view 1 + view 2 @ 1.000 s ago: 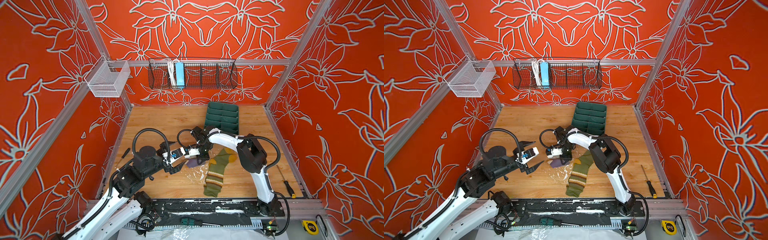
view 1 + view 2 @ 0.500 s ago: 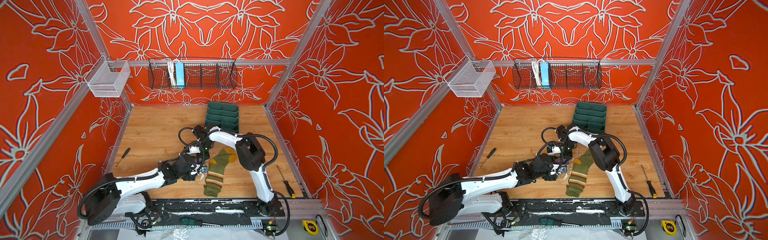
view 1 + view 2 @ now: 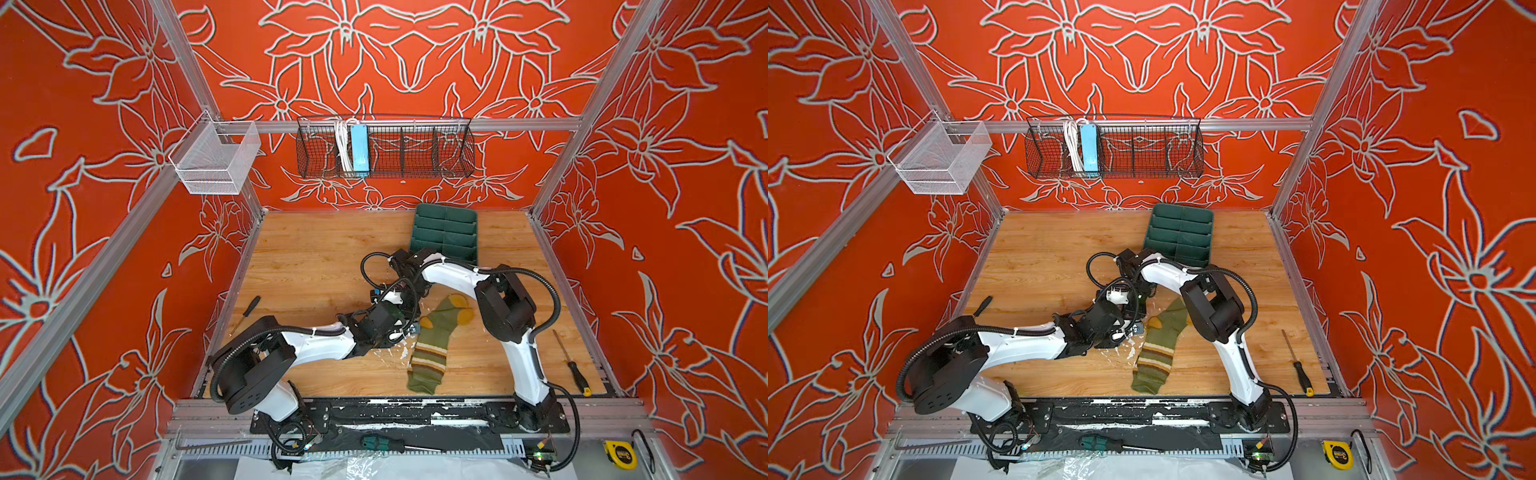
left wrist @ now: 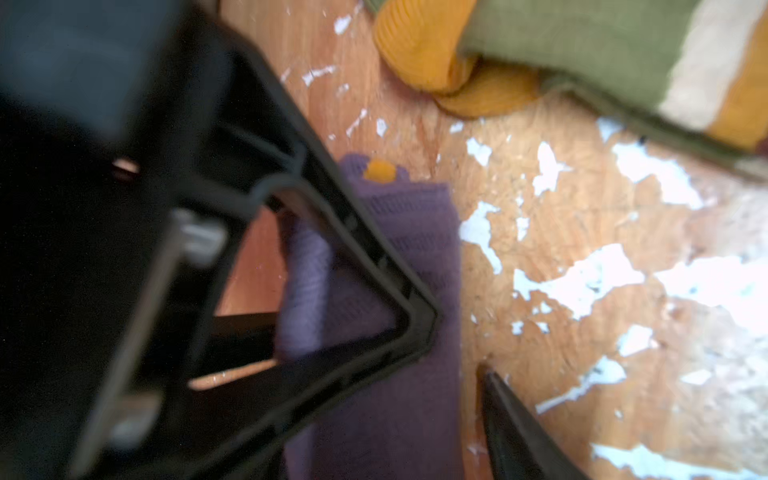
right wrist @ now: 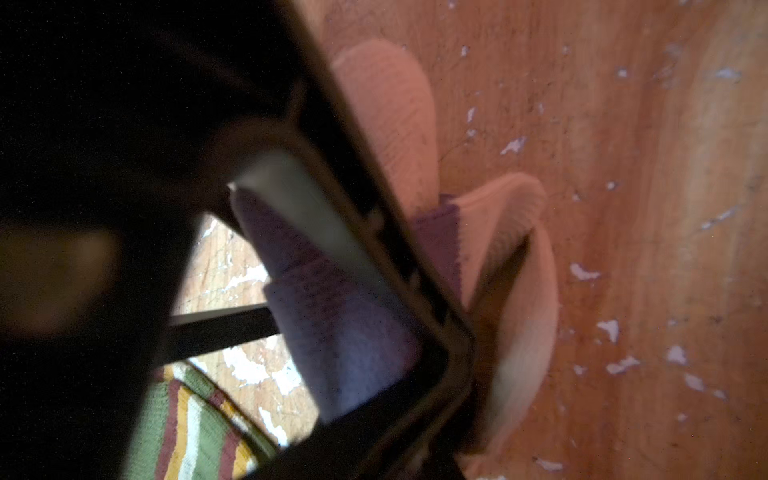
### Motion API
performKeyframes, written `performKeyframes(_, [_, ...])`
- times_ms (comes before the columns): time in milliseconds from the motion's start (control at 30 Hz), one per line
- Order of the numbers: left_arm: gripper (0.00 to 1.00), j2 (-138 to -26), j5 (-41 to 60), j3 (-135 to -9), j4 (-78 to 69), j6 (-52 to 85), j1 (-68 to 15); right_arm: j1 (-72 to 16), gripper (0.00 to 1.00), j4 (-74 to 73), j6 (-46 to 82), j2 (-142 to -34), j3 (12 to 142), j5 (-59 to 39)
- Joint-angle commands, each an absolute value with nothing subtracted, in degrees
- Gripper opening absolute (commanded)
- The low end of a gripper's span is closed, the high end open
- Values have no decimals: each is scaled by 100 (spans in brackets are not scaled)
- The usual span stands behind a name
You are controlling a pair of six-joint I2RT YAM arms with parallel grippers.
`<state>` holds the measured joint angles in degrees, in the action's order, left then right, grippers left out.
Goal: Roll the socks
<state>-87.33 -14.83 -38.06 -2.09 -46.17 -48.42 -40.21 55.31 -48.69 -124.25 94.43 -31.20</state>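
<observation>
The left claw (image 4: 459,349) is spread, one finger on the purple sock (image 4: 395,257) and the other just beside its edge, nothing pinched. A second ago this arm was drawn back to the left with the claw wider; now it reaches across the bench (image 3: 311,257) to meet the right claw (image 3: 409,305), which has stayed put, pressed onto the rolled part of the same purple sock.

There are two claws and two socks. In both top views the purple one is almost hidden under the claws near mid-bench, so I cannot tell its heading. The olive sock (image 3: 432,345) lies flat just to its right, untouched, its long axis slanting from the striped cuff at the front edge to the mustard toe toward the back right. Two screwdrivers lie on the bench, one at the left (image 3: 249,305), uncovered since the arm moved, and one at the right (image 3: 575,374).
</observation>
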Motion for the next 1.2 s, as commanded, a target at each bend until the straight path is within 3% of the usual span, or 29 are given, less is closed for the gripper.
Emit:
performKeyframes(0, [68, -8925, -1749, -4057, -45, -4587, -4659, -4066, 0, 5344, -5045, -12527, 9213, -2834])
performKeyframes(133, [62, -9239, -1910, -4193, -73, -4577, -4645, -4056, 0, 5260, -4982, -12499, 9163, -2866])
performKeyframes(200, [45, -9410, -2030, -4325, 27, -4397, -4641, -4035, 0, 5136, -4922, -12441, 9104, -2891])
performKeyframes(267, [15, -9599, -2203, -4487, 197, -4225, -4632, -4007, 0, 4966, -4831, -12384, 9024, -2924])
performKeyframes(333, [0, -9690, -2250, -4552, 332, -4193, -4632, -3995, 0, 4867, -4762, -12336, 8966, -2927])
performKeyframes(400, [0, -9709, -2299, -4566, 366, -4162, -4632, -3953, 0, 4723, -4624, -12236, 8869, -2928])
performKeyframes(467, [0, -9655, -2246, -4570, 447, -4116, -4623, -3861, 33, 4503, -4390, -12038, 8707, -2960])
performKeyframes(567, [0, -9514, -1954, -4664, 870, -4017, -4597, -3637, 60, 3936, -4036, -11526, 8226, -3000])
performKeyframes(667, [0, -9464, -1621, -4719, 1357, -4079, -4581, -3335, 75, 3180, -3616, -10876, 7614, -2989])
performKeyframes(933, [0, -9724, -310, -5288, 2607, -4078, -4188, -2466, 77, 1060, -1869, -9288, 6267, -2058])
performKeyframes(1167, [0, -10400, 12, -6072, 3517, -4037, -4084, -2024, 78, -436, -931, -7875, 5204, -1067])
